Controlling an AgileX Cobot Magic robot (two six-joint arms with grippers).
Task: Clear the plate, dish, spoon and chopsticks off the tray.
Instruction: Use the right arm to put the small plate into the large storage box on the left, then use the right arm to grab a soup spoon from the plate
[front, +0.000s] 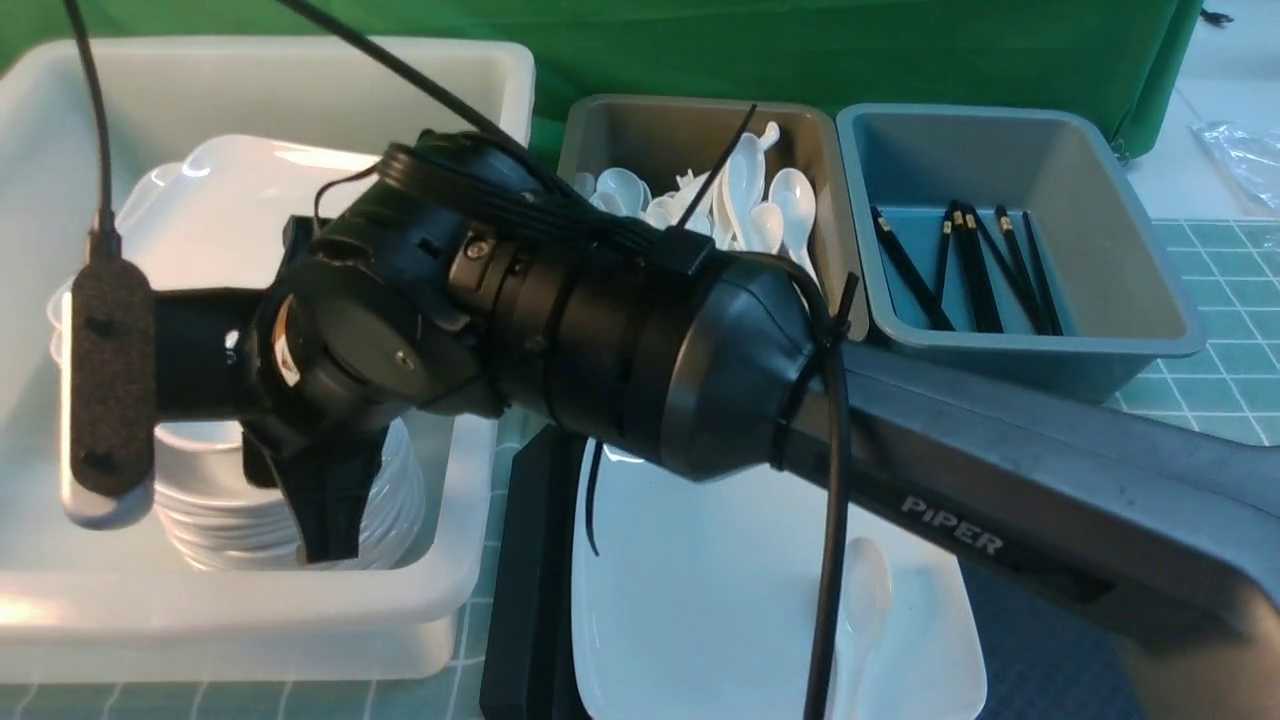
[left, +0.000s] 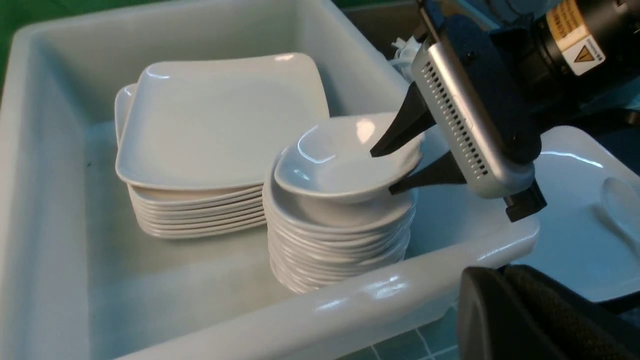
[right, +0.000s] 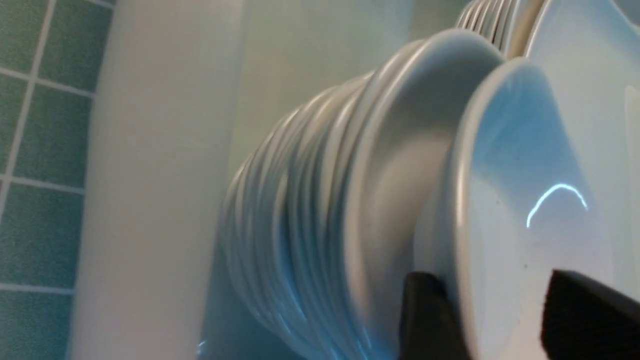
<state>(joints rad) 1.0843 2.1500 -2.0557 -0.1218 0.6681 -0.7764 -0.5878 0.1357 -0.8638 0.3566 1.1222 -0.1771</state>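
1. Inside the white bin, at the corner nearest the tray, your R gripper straddles the rim of the dish. One finger is in the bowl, the other under the lip. The jaws are parted, w/ slack showing beside the rim in the R wrist view, so nothing is pinched.
2. The dish rests on top of the dish stack in that same corner. It sits a bit proud, prob not fully nested. A rim hold makes sense, as a shallow bowl gives you nothing else to grab.
3. Deeper in the bin, beside the dish stack, is the plate stack. Like goes w/ like, so the plate likely ends up there.
4. Just outside the bin's right wall is the tray, w/ the plate on it & the spoon lying on the plate. Neither is cleared yet.
5. Past the bin's far right corner is a grey bin of spoons, then a blue-grey bin holding chopsticks. No chopsticks show on the tray, but the arm hides much of it.
6. The L gripper hangs just outside the bin's near wall, closed, w/ nothing seen in it.
7. Next, imo: raise the R gripper straight up, clear of the rim, before swinging out. A sideways drag could tip the dish off the stack.
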